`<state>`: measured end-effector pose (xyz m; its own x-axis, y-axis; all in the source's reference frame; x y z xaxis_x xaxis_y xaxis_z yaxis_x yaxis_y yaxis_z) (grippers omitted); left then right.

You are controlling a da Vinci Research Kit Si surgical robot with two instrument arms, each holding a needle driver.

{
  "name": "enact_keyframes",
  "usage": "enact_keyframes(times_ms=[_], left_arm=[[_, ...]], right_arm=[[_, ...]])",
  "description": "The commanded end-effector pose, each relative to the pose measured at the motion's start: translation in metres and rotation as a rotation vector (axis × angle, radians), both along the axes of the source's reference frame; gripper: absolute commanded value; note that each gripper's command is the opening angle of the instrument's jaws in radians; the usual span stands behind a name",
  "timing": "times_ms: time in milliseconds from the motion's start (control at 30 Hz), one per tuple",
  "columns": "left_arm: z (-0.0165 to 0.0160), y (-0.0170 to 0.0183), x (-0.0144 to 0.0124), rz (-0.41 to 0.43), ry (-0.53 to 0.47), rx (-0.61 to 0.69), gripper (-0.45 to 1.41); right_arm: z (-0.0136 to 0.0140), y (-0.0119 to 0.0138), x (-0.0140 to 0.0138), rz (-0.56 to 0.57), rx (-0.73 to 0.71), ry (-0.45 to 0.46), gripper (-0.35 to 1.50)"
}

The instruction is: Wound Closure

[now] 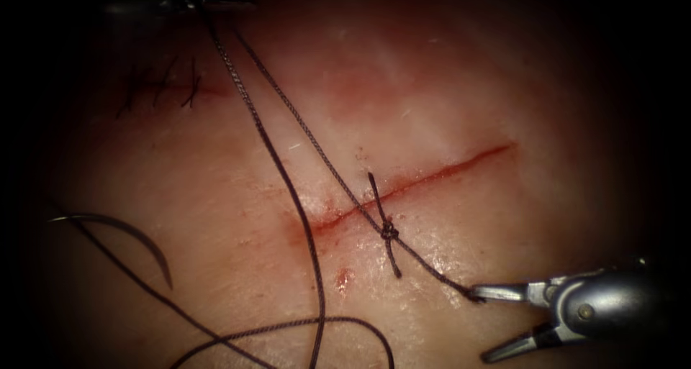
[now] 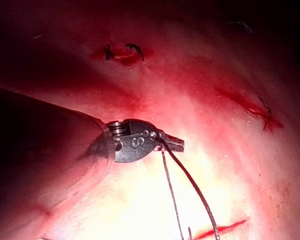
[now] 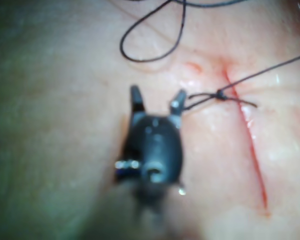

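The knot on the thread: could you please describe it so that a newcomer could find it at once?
Start at the long red cut crossing the tissue in the endoscope view. Near its left end, just below it, the knot sits as a small dark lump on the thread leading to the right claw. Unlike the smooth strands around it, it is bunched, with two short tails.

Light pools on the middle of the tissue (image 1: 403, 103) in the endoscope view and falls to black at every edge; wet glints line the cut (image 1: 425, 182); the right tool (image 3: 157, 102) is blurred in its wrist view.
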<state>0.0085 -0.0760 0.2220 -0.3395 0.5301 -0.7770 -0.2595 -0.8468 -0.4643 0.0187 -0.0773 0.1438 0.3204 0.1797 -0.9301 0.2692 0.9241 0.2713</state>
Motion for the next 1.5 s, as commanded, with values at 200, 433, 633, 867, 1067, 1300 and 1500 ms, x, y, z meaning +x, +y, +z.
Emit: enact_keyframes(times_ms=[200, 433, 633, 867, 1067, 1300, 1500], left_arm=[[-0.0010, -0.0016, -0.0022, 0.013, -0.017, -0.001, -0.45], [-0.0040, -0.0018, -0.0025, 0.028, -0.029, -0.015, -0.45], [-0.0064, -0.0012, -0.0025, 0.033, -0.041, -0.027, -0.45], [-0.0090, -0.0013, -0.0031, 0.041, -0.044, -0.034, -0.45], [-0.0093, -0.0017, -0.0031, 0.037, -0.048, -0.036, -0.45], [-0.0095, -0.0019, -0.0031, 0.038, -0.049, -0.035, -0.45], [-0.0100, -0.0018, -0.0031, 0.045, -0.053, -0.041, -0.45]], right_arm=[[-0.0022, 0.0008, -0.0020, 0.111, 0.147, -0.033, 1.30], [-0.0023, 0.0064, 0.0022, 0.326, 0.160, -0.122, 1.30], [-0.0013, 0.0081, 0.0048, 0.409, 0.158, -0.165, 1.30], [0.0002, 0.0085, 0.0086, 0.459, 0.147, -0.233, 1.46], [0.0007, 0.0090, 0.0096, 0.470, 0.146, -0.241, 1.46], [0.0011, 0.0097, 0.0105, 0.480, 0.145, -0.249, 1.48], [0.0017, 0.0096, 0.0113, 0.470, 0.144, -0.259, 1.48]])
